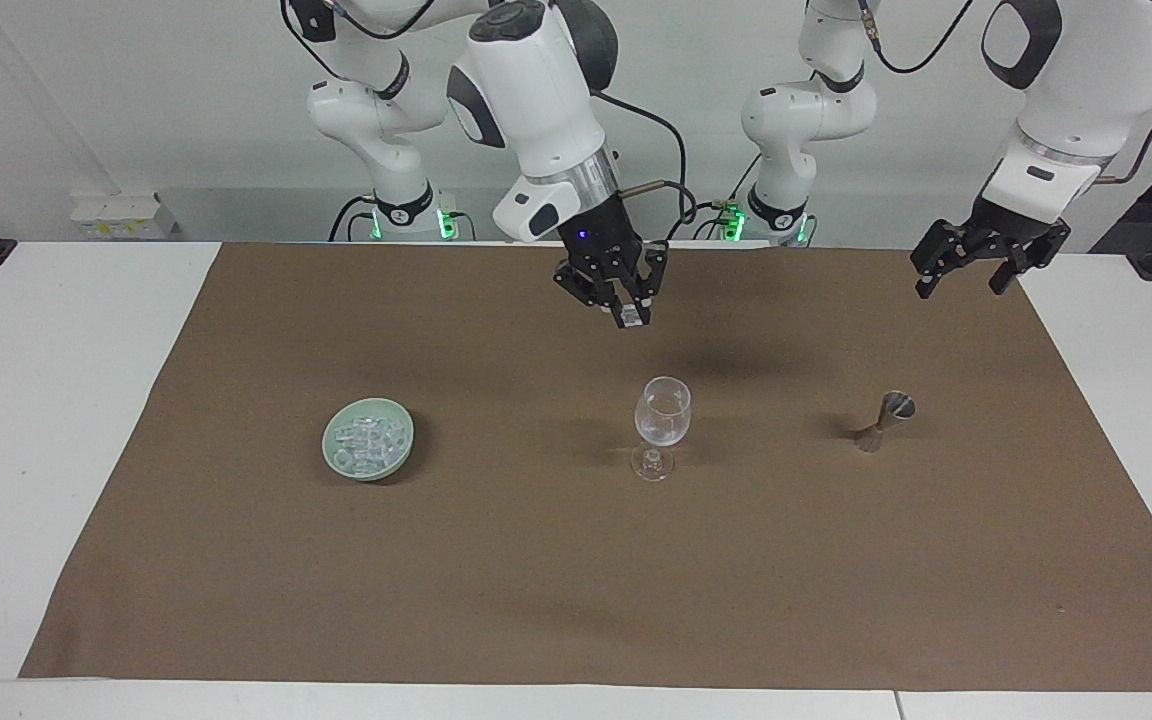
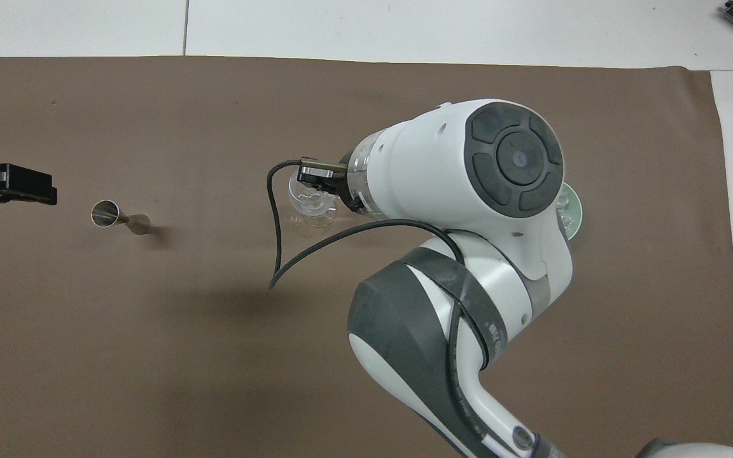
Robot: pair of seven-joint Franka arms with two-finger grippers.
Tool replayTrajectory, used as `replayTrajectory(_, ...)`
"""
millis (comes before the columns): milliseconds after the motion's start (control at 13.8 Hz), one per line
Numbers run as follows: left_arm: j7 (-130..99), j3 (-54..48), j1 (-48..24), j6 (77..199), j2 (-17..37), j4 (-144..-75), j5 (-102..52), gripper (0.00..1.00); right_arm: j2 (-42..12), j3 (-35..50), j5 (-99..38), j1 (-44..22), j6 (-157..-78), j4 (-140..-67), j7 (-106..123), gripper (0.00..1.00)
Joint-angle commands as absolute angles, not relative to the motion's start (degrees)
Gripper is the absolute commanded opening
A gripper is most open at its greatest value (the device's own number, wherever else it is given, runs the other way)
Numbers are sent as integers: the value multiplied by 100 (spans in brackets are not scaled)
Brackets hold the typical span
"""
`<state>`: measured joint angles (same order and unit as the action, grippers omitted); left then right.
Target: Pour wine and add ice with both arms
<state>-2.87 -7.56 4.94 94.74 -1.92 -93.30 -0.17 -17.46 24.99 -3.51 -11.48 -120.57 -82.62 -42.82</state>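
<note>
The right gripper hangs in the air above the brown cloth, its fingertips pressed together on a small clear chunk of ice — the piece shows as a pale block at the tip. In the facing view the gripper sits above the wine glass, a little toward the right arm's end of the table, clear of the rim and not touching it. In the overhead view the right gripper overlaps the bowl of the glass.

Below the right gripper, the wine glass stands upright on the cloth; its contents cannot be made out. The green bowl with the heap of ice lies well apart from the gripper, toward the right arm's end of the table; in the overhead view the right arm covers most of the bowl.

The left gripper waits in the air over the edge of the cloth at the left arm's end of the table, fingers spread and holding nothing. The metal jigger stands below it on the cloth — apart from it, between this gripper and the wine glass. In the overhead view the left gripper is just beside the jigger.
</note>
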Motion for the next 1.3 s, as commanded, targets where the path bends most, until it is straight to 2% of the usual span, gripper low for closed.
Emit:
replayTrajectory(0,-281,-729,492,9448,-158,-9290,-88,100,-1784,2540,-176,-1195,-12050,-8183,-4368,0)
replayTrajectory(723,-317,-686,527,9413,-70,-9202,-97,100,-2645,2540,553,-1502,-12884,-8166,-4342,0)
replayTrajectory(1229,-290,-677,510,9404,-132,-9010,-44,100,-2777,2540,712,-1564,-13052,-8165,-4359,0)
